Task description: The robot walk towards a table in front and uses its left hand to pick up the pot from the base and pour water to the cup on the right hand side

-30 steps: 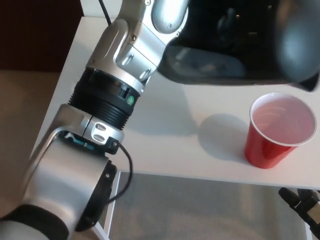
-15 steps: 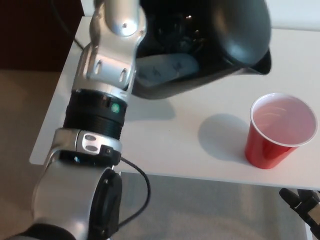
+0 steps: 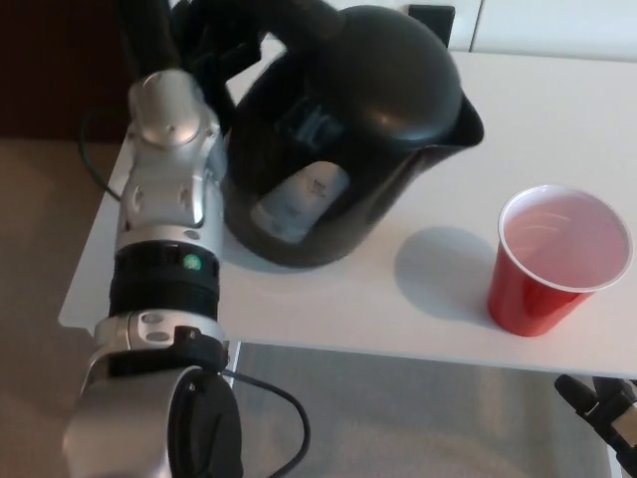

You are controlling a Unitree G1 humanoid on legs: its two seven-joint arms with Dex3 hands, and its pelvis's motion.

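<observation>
Black pot is gripped at its handle by the left hand, fingers seemingly wrapped round it, spout aimed toward the red cup on the white table; pouring looks done or pending, cup contents unclear

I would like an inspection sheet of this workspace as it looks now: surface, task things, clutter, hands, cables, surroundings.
Surface: white table, bare between kettle and cup.
Job's things: black kettle, tilted, spout toward the red cup; cup upright near the table's front edge, apart from the kettle; whether it holds water is unclear.
Clutter: small dark object at the far table edge, unidentifiable.
Hands: left hand closed on the kettle's handle; right hand partly in view at bottom right.
Cables: black cable looping at the left arm; another past the table's left edge.
Surroundings: beige floor left, grey floor below.
</observation>
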